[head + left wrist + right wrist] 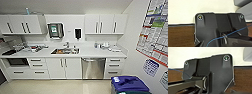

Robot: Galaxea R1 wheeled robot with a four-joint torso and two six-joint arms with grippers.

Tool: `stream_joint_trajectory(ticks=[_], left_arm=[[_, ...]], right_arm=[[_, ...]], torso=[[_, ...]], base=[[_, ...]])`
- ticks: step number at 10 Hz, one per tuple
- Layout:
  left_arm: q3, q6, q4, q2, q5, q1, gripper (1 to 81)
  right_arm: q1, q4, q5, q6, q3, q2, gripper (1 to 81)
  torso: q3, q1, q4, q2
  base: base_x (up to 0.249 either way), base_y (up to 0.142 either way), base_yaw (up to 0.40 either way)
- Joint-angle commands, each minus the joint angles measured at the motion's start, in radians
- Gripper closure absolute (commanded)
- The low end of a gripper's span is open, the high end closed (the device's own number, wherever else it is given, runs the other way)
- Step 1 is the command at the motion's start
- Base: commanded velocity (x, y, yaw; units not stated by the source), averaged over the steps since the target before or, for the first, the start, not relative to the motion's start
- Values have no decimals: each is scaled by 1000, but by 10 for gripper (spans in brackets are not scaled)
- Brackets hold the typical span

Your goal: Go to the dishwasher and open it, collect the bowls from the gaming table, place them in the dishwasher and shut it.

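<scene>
The dishwasher (93, 68) stands shut under the white counter, right of the sink, with a steel front and a bar handle along its top edge. It lies straight ahead of me across pale floor. Both wrist views look past my own dark plates at a pale wall and a brown wood-grain surface.
A sink (65, 51) is set in the white counter (87, 53), with dishes piled at its left end (32, 48). White cupboards hang above. A blue bin (130, 85) stands at the near right, against a wall with posters (156, 27). A dark oven (17, 61) sits at lower left.
</scene>
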Motion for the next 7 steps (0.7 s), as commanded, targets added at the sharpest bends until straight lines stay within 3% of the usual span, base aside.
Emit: stream_joint_trajectory(ticks=[1,7], left_arm=[[7,0,0,-12,59,-42,10],[7,-1,-2,-10,58,-44,10]], right_arm=[[42,-5,-68,-1,6,-27,10],[42,-5,-68,-1,6,-27,10]], torso=[[0,0,0,0],[0,-2,0,0]], base=[[107,0,0],[146,0,0]])
